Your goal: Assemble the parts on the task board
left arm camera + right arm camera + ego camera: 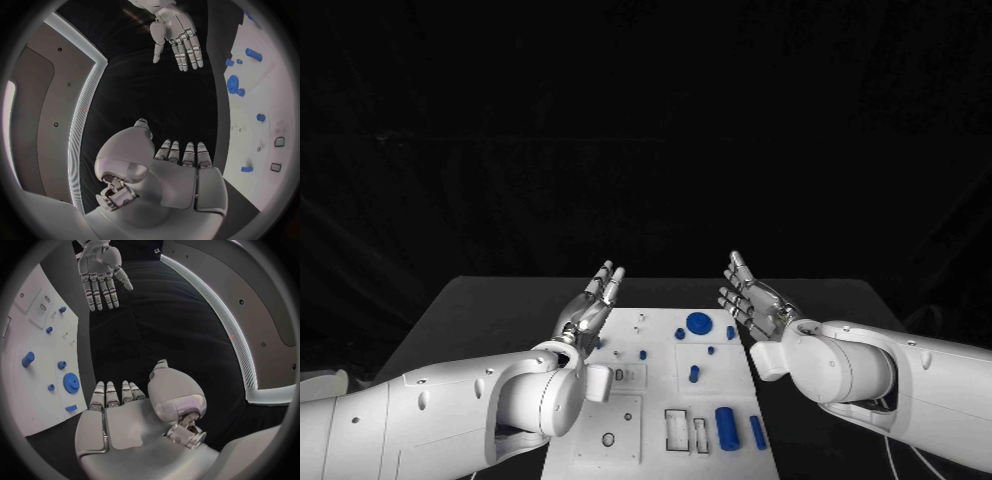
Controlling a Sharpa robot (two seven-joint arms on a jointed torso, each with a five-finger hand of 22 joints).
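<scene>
The bench (488, 310) is black, and the white board (661, 400) lies lengthwise at its middle, between my arms. On the board sit blue parts: a round gear (698, 322) at its far end, a thick cylinder (727, 428) and a thinner rod (757, 432) nearer me. My left hand (593, 305) and right hand (754, 300) hover raised over the board's far corners, fingers straight and apart, holding nothing.

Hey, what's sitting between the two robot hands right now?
Between the left robot hand and right robot hand lies the far end of the task board, with the blue gear on it, seen in the head view.
</scene>
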